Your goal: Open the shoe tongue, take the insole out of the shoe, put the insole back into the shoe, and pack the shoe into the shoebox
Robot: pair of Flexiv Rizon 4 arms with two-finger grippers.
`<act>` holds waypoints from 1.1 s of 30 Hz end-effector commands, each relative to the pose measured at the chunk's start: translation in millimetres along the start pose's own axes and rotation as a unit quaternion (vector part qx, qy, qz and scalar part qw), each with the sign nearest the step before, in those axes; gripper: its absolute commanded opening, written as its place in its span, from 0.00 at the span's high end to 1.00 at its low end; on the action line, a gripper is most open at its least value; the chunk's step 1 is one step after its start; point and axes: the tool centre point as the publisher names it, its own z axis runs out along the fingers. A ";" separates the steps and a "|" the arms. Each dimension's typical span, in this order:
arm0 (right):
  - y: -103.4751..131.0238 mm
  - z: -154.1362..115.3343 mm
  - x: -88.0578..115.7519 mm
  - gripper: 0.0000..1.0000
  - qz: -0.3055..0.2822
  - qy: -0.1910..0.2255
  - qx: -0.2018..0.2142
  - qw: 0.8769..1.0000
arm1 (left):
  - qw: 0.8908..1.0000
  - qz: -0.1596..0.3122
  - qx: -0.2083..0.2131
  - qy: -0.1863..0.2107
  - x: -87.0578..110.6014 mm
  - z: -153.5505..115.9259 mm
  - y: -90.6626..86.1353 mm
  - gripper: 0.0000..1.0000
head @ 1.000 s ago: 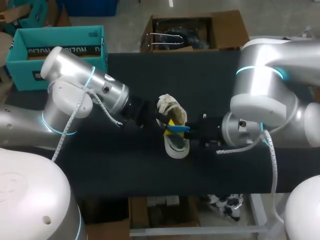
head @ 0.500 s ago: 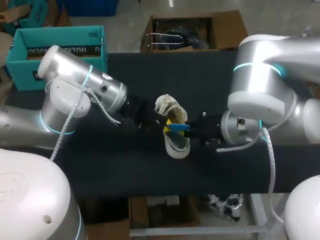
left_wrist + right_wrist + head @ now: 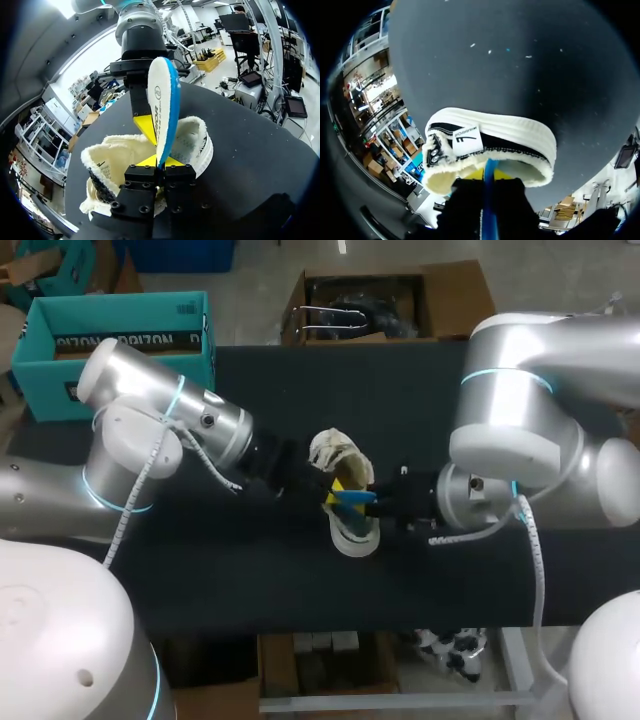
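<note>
The insole (image 3: 352, 497) is out of the shoe (image 3: 340, 452), so the first half of the job looks done. It stands on edge just above the shoe's open mouth, white face and blue rim showing plainly in the left wrist view (image 3: 162, 100). Both arms have it. The left gripper (image 3: 333, 489) is clenched on one end, its fingers pinching the rim, and the right gripper (image 3: 376, 500) is clamped on the other end from the right. The shoe lies in the middle of the table (image 3: 250, 580), fleecy collar spread wide (nothing pins it down that I can see). What is left, I judge, is seating the insole flat inside the shoe again and boxing the shoe.

The open teal box (image 3: 110, 340) at the far left is presumably the shoebox. The left arm's own bulk lies between it and the shoe. The upright insole must be turned flat before it can pass the collar.
</note>
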 end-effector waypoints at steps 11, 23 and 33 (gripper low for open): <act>-0.8 -2.0 -1.5 1.00 0.006 -0.004 0.020 1.000 | 1.000 -0.002 0.013 0.005 0.2 8.2 0.7 1.00; -1.3 0.0 1.1 1.00 0.008 -0.010 0.022 1.000 | 1.000 0.000 0.019 0.005 -0.6 5.1 -1.2 1.00; -1.5 0.2 1.0 1.00 0.010 -0.009 0.022 1.000 | 1.000 -0.002 0.022 0.005 -0.7 4.8 -0.8 1.00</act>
